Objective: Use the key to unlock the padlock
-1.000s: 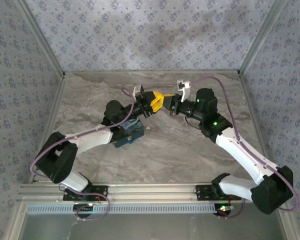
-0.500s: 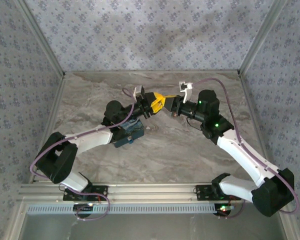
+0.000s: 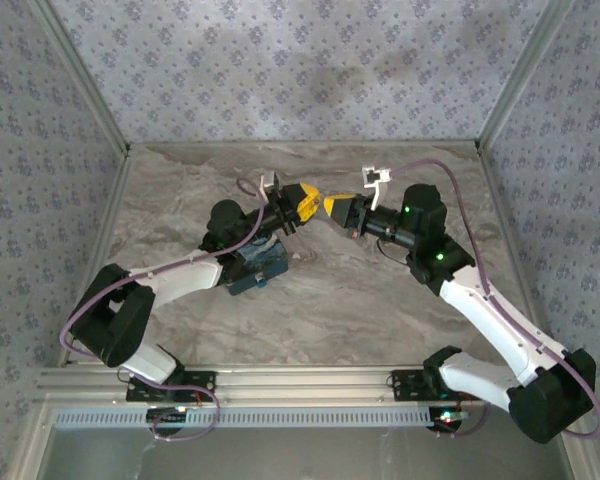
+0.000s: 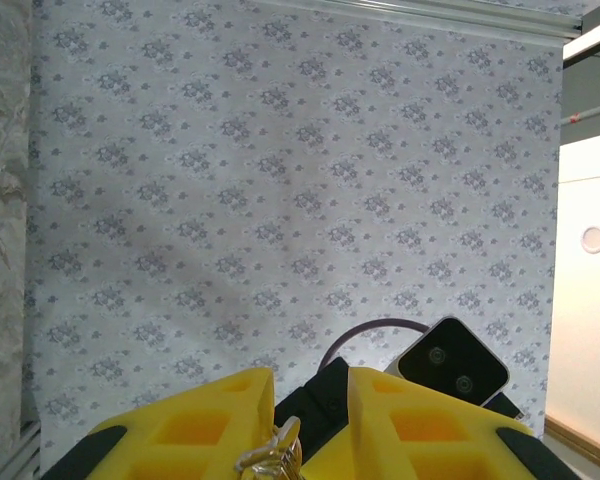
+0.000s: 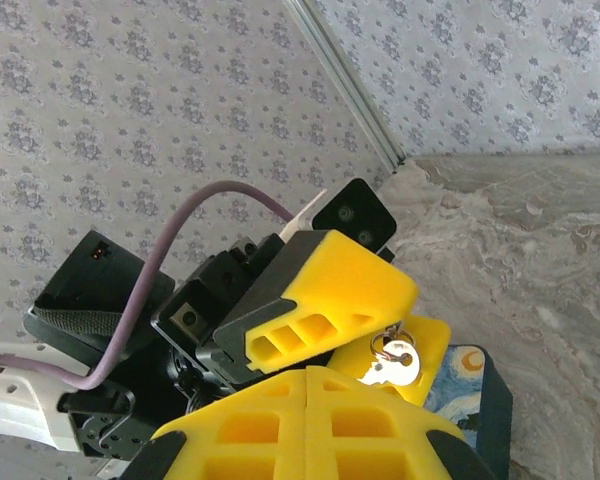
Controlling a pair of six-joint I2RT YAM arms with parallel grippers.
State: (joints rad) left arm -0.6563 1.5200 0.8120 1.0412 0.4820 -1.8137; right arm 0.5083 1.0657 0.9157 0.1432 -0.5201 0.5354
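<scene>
Grey-veined marble table (image 3: 360, 300), floral-papered walls (image 3: 280, 70) on three sides. Above its far middle, a small silver key (image 5: 395, 362) on a ring sits pinched between the left tool's (image 3: 303, 202) blocky yellow foam pads. The right tool (image 3: 335, 208), pads pressed together, faces it closely. A blue box (image 3: 260, 268) lies beneath the left arm. Open marble stretches toward the near edge.

The fingers (image 5: 330, 285) are yellow, the key (image 5: 396, 363) silver, the cable (image 5: 217, 188) purple, the walls (image 3: 280, 70) grey floral, the table (image 3: 330, 300) marbled grey.
</scene>
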